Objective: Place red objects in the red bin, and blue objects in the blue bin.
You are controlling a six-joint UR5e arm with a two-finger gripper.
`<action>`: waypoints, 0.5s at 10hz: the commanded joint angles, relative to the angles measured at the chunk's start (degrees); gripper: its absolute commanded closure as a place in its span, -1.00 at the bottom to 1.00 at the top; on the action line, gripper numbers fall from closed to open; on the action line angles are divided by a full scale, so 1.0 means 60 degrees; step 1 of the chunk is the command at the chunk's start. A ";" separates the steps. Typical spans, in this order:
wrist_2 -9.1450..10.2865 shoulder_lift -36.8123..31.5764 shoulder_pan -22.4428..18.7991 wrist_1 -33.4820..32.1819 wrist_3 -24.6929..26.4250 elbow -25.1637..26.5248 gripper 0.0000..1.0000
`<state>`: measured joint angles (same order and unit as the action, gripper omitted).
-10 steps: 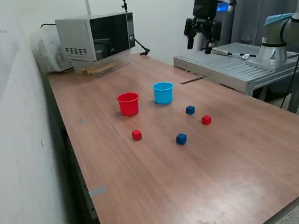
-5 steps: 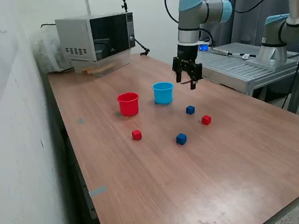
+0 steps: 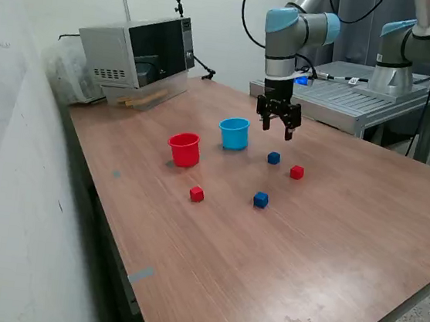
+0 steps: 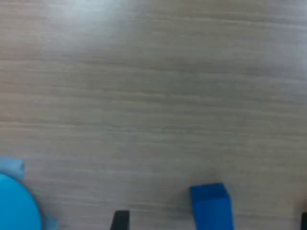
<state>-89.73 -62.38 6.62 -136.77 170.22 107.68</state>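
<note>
A black two-finger gripper (image 3: pixel 278 128) hangs above a brown wooden table (image 3: pixel 332 221), fingers spread apart, holding nothing; just below it sits a small dark blue cube (image 3: pixel 273 158), beside a light blue plastic cup (image 3: pixel 234 133); a red plastic cup (image 3: pixel 184 149) stands nearby; the blurry wrist view seems to show that cube (image 4: pixel 211 205).

table top (image 3: pixel 332 221): wood-grain laminate, smooth, faint sheen | red cup (image 3: pixel 184 149) and light blue cup (image 3: pixel 234 133): smooth plastic, slightly glossy | red cubes (image 3: pixel 196 194) and dark blue cubes (image 3: pixel 261 200): solid colour, matt | microwave (image 3: pixel 138 48): grey painted casing, glossy dark door | side platform (image 3: pixel 346 98): ribbed bare metal
</note>
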 commanded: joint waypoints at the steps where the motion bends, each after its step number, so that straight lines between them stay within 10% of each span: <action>1: 0.0450 -0.0018 -0.0282 -0.0334 -0.0636 0.0247 -1.00; 5: 0.0527 0.0171 -0.0282 -0.0364 -0.1343 0.0159 -1.00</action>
<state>-87.15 -62.24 5.10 -138.60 164.93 108.80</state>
